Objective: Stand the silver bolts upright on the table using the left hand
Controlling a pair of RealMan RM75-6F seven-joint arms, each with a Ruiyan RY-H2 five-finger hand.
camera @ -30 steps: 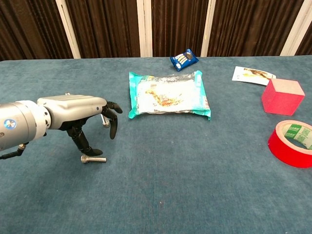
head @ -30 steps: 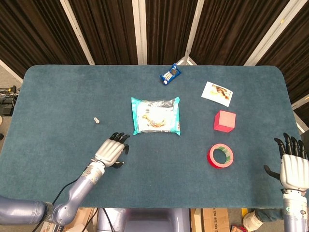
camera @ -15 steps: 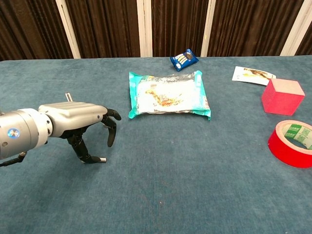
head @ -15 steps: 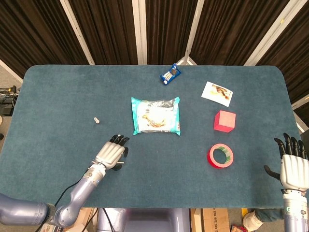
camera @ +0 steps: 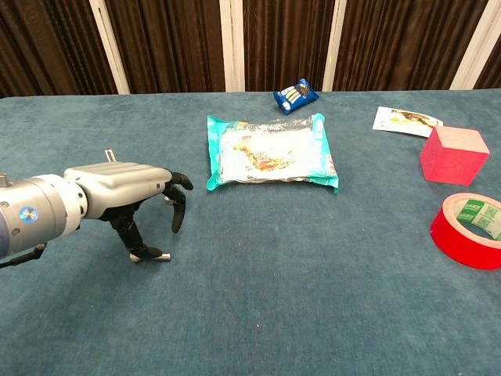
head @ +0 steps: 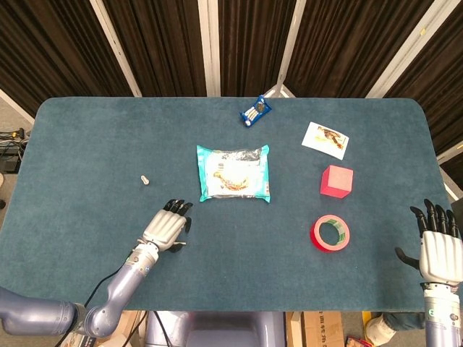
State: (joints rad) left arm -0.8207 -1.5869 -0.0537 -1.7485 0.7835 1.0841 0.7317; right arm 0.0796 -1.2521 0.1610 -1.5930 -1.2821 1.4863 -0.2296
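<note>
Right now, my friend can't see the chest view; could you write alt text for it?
The robot's left hand reaches down onto a silver bolt lying on its side on the blue-green table, its thumb touching it. Behind are a teal snack packet, a small blue packet and a card; at right, a red cube and red tape roll.

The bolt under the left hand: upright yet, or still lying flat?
Lying flat. In the chest view the bolt rests on its side on the table, with the left hand arched over it and its thumb over the middle.
</note>
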